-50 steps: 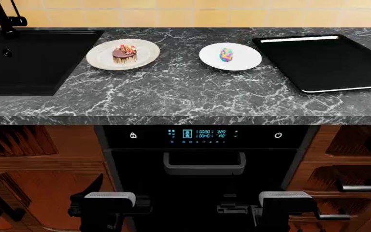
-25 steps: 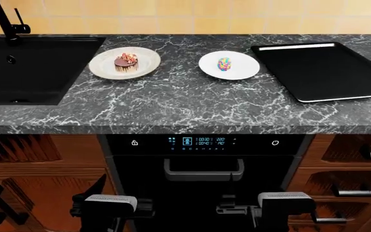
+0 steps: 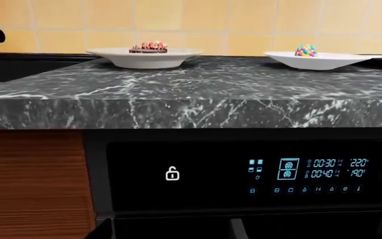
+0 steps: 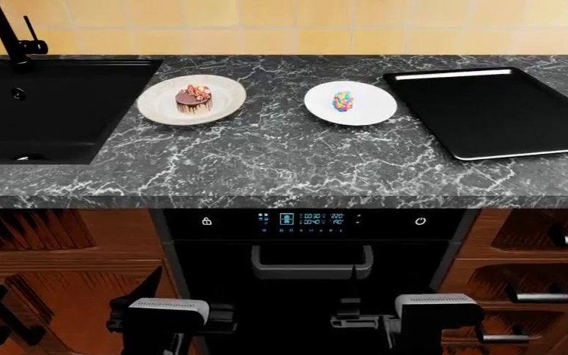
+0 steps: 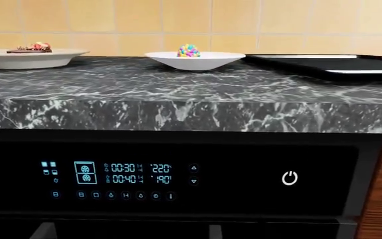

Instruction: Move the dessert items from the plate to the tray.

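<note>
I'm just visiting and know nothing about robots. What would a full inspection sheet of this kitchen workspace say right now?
Surface: dark marbled countertop, level, dry-looking.
Job's things: chocolate cake on the left white plate; candy-speckled sweet on the right white plate; black tray to the right of both plates, nothing on it.
Clutter: nothing seen.
Hands: left hand and right hand both low in front of the oven, below counter level, holding nothing seen; open or shut cannot be told.
Cables: nothing seen.
Surroundings: black sink with faucet at left; oven with lit display under the counter; wooden cabinets on both sides; yellow tiled wall behind.
</note>
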{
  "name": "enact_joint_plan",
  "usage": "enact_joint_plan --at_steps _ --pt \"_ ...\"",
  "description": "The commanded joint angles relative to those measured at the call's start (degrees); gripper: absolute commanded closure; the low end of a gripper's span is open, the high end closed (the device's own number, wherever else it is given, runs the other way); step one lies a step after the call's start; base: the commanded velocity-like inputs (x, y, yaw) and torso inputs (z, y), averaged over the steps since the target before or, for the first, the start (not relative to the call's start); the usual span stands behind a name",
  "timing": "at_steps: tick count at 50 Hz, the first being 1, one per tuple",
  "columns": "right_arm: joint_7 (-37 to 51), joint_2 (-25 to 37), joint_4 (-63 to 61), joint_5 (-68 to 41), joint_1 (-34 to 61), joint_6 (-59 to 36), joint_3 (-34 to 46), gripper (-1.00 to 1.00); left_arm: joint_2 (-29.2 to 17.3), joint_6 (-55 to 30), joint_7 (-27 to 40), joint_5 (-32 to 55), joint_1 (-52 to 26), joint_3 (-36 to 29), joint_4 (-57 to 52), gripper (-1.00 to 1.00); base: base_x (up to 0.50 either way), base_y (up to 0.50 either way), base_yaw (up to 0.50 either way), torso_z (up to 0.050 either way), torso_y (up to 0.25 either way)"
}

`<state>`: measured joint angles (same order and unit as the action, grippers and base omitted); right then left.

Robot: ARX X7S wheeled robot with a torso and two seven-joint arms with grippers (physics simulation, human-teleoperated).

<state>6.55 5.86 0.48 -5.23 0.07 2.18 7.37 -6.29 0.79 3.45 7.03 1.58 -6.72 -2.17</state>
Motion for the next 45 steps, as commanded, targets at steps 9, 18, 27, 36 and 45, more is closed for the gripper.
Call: enact_joint_plan --at_steps 9,18,27,36,45 --pt "2.24 3.64 -20.34 -4.51 -0.43 -20.15 0.86 -1.0 -1.89 -25.47 4.59 3.53 -1.83 0.62 -20.19 -1.0 0.0 0.0 0.0 0.0 0.0" --pt "5.53 6.46 -43.28 -13.96 5.47 -45.98 -5.29 -1.0 -3.66 -58.94 8.47 12.15 -13.58 3.93 -37.44 -1.0 0.0 0.0 0.0 0.0 0.0" --pt "9.63 7.41 -57.84 -31.26 24.9 -78.58 -19.57 -1.0 -3.17 -89.36 9.61 21.66 -33.51 12.96 -48.54 -1.0 0.0 0.0 0.0 0.0 0.0" --pt "40.55 13.49 -48.2 -75.56 44.44 -91.91 -29.62 -1.0 -15.32 -89.4 55.4 83.47 -49.56 19.94 -28.74 -1.0 0.0 0.0 0.0 0.0 0.0" --pt "64.78 24.53 -34.77 -101.81 62.01 -85.36 -17.1 -1.0 -24.51 -85.08 71.53 102.86 -63.51 10.19 -19.88 -1.0 0.0 0.0 0.0 0.0 0.0"
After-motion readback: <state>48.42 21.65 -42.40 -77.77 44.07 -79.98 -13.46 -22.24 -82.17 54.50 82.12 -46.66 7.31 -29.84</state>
